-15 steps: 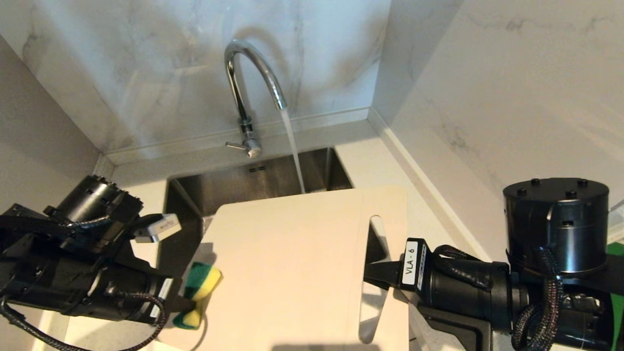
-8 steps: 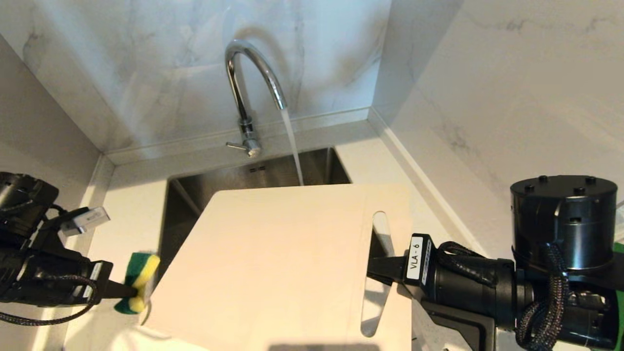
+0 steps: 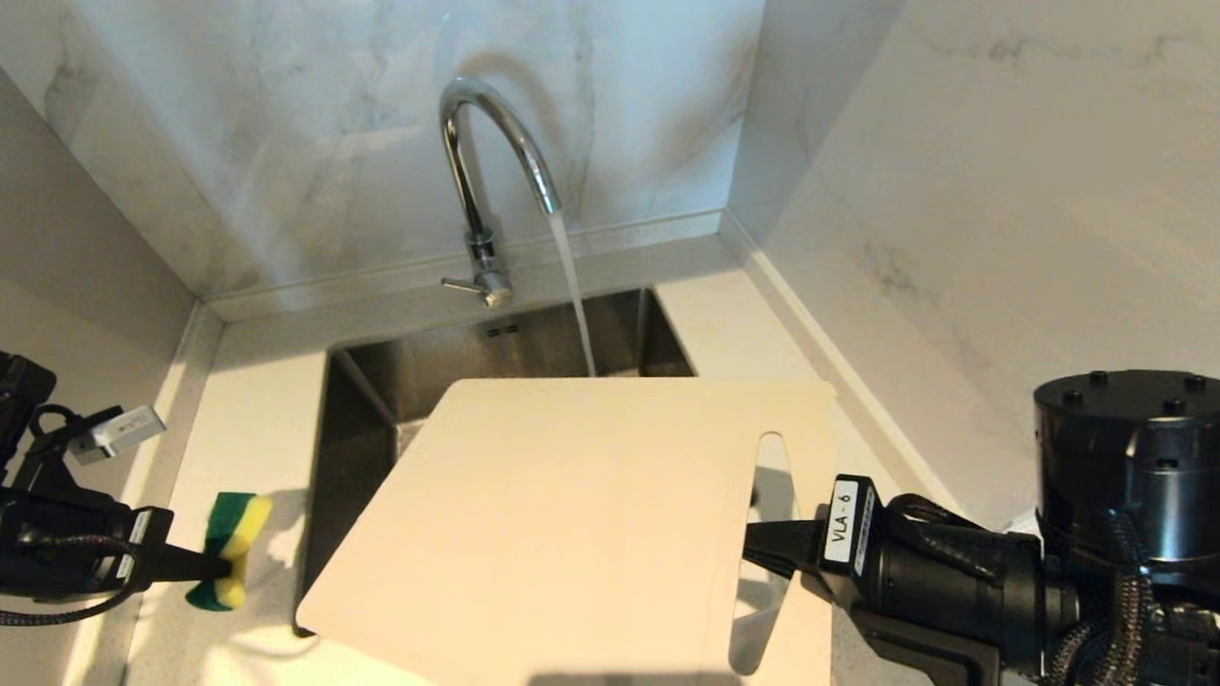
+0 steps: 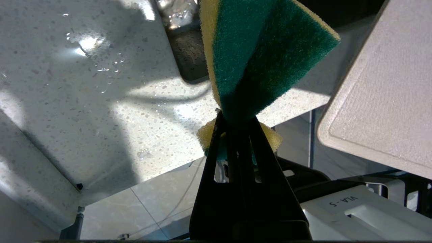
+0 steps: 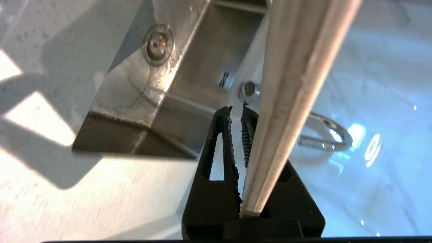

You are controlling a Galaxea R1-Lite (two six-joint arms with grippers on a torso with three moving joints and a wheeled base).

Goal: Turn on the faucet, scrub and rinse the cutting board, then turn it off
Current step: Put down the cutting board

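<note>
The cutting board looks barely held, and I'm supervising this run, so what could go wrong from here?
The right gripper pinches the cutting board only at its edge beside the slot, so the wet board could twist or slip into the sink. The faucet is running and its stream falls into the sink just behind the board's far edge, so water may splash onto the counter. The left gripper clamps the sponge above that counter, where it may drip.
</note>
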